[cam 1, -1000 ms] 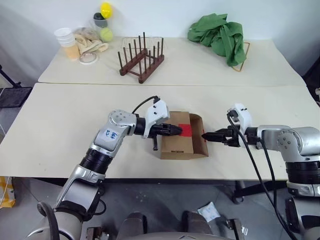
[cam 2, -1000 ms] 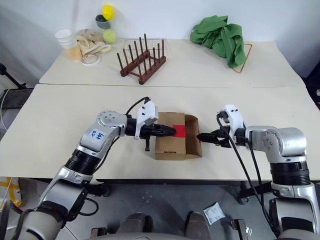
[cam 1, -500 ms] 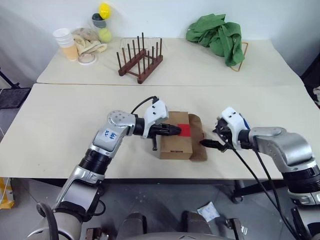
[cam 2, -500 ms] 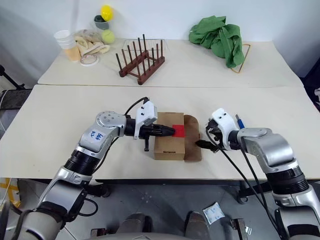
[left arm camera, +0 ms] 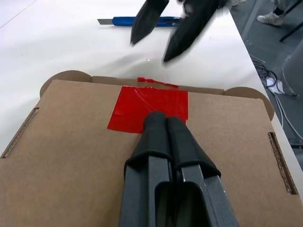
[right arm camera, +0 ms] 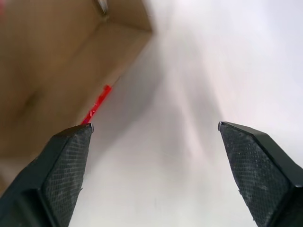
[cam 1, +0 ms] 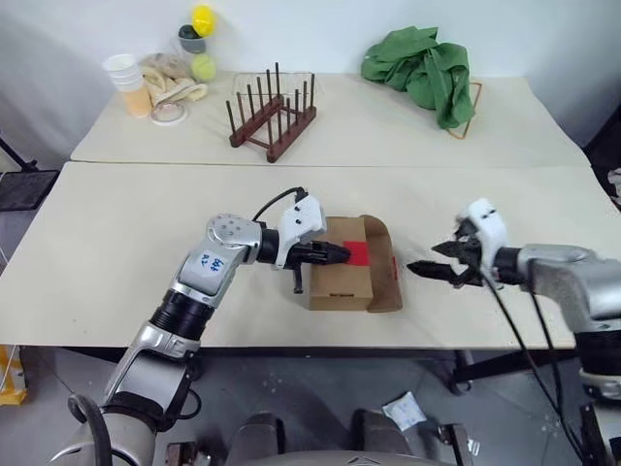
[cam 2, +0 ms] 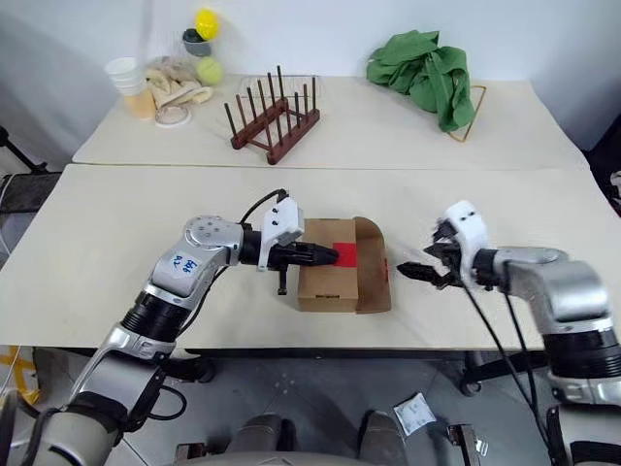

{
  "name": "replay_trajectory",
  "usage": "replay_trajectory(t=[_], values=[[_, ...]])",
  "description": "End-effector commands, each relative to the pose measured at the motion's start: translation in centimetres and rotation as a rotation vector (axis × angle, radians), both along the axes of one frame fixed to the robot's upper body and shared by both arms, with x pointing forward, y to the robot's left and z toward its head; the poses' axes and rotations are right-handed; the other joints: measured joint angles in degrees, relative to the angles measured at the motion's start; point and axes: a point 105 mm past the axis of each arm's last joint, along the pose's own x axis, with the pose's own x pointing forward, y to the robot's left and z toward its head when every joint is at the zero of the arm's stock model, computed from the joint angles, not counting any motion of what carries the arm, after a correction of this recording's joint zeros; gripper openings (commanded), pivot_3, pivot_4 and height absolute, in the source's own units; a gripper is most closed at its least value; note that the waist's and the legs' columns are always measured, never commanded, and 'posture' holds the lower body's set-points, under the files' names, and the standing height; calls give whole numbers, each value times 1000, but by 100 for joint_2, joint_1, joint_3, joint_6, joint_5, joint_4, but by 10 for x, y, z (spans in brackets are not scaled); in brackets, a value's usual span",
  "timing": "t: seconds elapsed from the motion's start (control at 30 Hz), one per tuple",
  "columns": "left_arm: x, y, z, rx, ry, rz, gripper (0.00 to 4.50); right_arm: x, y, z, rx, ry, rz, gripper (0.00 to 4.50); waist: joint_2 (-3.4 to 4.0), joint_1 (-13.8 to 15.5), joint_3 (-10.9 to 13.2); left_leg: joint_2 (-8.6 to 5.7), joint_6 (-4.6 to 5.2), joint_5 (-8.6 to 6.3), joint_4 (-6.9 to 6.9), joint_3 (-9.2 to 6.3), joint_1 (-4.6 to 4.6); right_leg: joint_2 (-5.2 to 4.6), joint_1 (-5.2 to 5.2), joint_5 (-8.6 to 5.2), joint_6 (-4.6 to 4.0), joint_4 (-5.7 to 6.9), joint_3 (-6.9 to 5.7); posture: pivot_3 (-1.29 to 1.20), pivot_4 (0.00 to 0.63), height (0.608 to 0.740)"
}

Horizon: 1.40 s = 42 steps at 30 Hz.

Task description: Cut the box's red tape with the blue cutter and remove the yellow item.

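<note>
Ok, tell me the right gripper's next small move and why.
Probably ease the open right gripper into the open end of the box: its flap hangs aside, the shut left gripper pins the top by the red tape, and the blue cutter lies set aside.

Near tabletop (cam 1: 116, 243): cardboard box (cam 1: 342, 282), blue cutter (left arm camera: 142, 21) to its right. Far tabletop (cam 1: 369, 126): wooden rack (cam 1: 273, 115), green cloth (cam 1: 421, 66), stacked cups (cam 1: 129, 82), tape roll (cam 1: 169, 114), tennis ball (cam 1: 204, 66).
</note>
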Motion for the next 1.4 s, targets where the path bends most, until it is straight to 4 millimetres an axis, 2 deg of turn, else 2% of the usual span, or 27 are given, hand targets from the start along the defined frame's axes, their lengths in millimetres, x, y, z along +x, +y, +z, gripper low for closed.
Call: replay_trajectory(t=[0.03,0.17,0.53,0.63,0.77,1.0,1.4], values=[[0,10,-20,52,53,26,0,-5,10,11,160,103,44,4429,0,-20,0,1,0,0,-2,0,1,0,0,-1,-1,1,0,0,150,740],[0,9,-20,49,50,21,0,6,23,15,302,183,41,4429,2,-35,1,1,0,0,-2,1,0,0,-1,-1,-1,1,0,0,150,740],[-1,12,-20,50,55,25,0,20,40,-2,254,278,99,4429,6,-99,3,0,-1,0,-3,1,-2,0,-4,0,-1,3,-1,0,150,740],[-2,13,-20,49,59,29,0,25,42,-7,217,287,113,3800,6,-113,3,0,-1,0,-4,1,-1,0,-4,0,-1,4,-1,0,150,740],[-4,13,-22,46,66,33,0,26,51,-10,199,311,167,2585,7,-120,4,0,-1,0,-4,1,-1,0,-5,0,-1,4,-1,0,150,740],[-6,16,-23,47,73,46,0,31,64,-15,170,335,204,2585,8,-141,3,0,-2,1,-8,1,1,0,-6,-1,0,6,-1,0,150,740],[-7,19,-22,47,73,63,0,24,86,-28,140,395,301,2585,11,-248,2,1,-5,2,-20,-1,9,0,-6,0,-1,10,-4,0,150,740]])
